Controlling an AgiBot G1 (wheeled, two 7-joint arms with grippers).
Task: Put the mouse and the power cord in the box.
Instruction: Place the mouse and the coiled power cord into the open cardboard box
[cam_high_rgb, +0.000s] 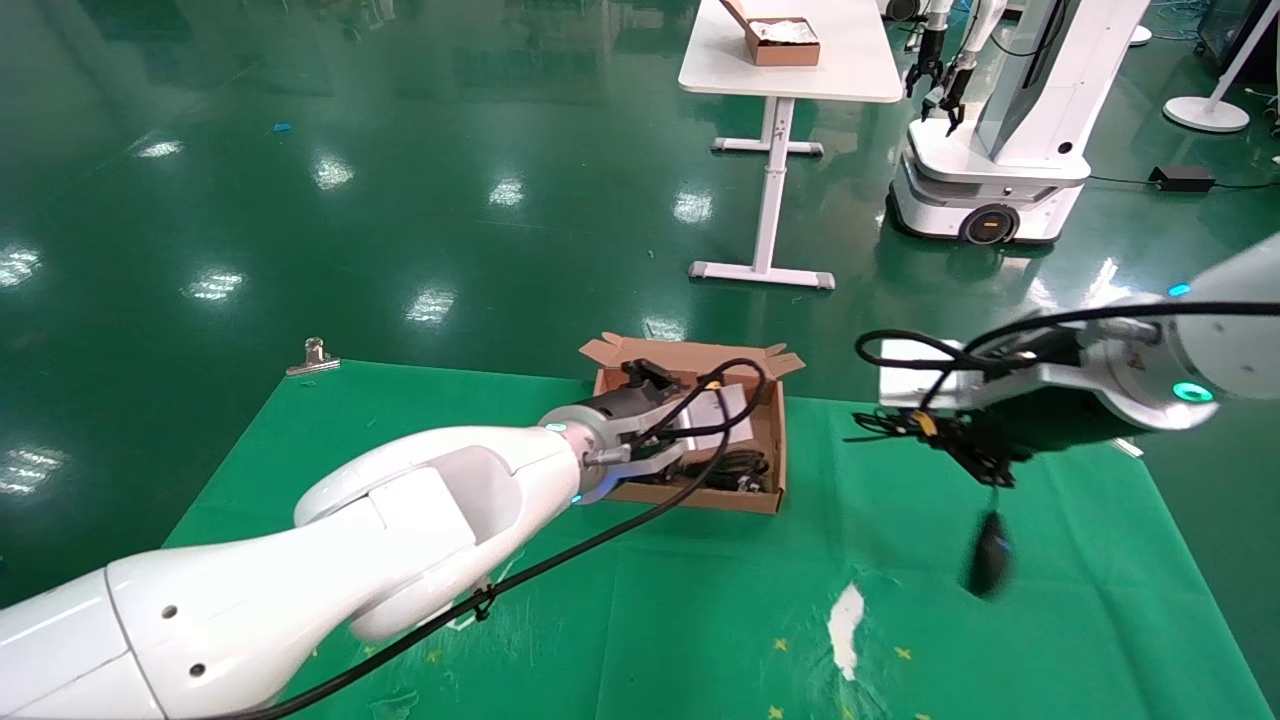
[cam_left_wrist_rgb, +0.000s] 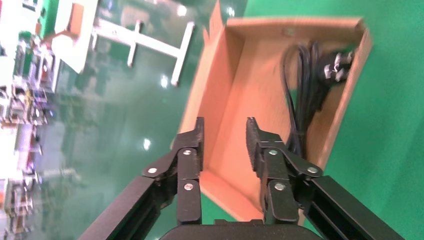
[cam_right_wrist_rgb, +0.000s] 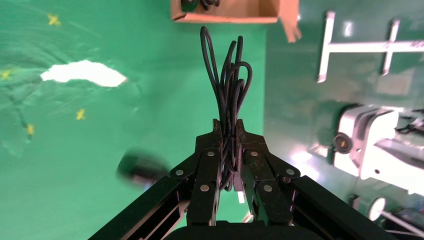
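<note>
Mouse (cam_high_rgb: 989, 563) dangled above the green surface (cam_high_rgb: 900, 520) — its bundled cable clamped in the right gripper's (cam_right_wrist_rgb: 228, 131) fingers. The left gripper (cam_left_wrist_rgb: 225, 132) hovered over the box (cam_left_wrist_rgb: 220, 90), fingers apart — the power cord (cam_left_wrist_rgb: 305, 95) lay inside.

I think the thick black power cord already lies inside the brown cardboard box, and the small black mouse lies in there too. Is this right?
Only the first half is right. The thick black power cord lies inside the brown cardboard box, but the small black mouse hangs in the air by its thin cable from the right gripper, beside the box, as the head view shows.
</note>
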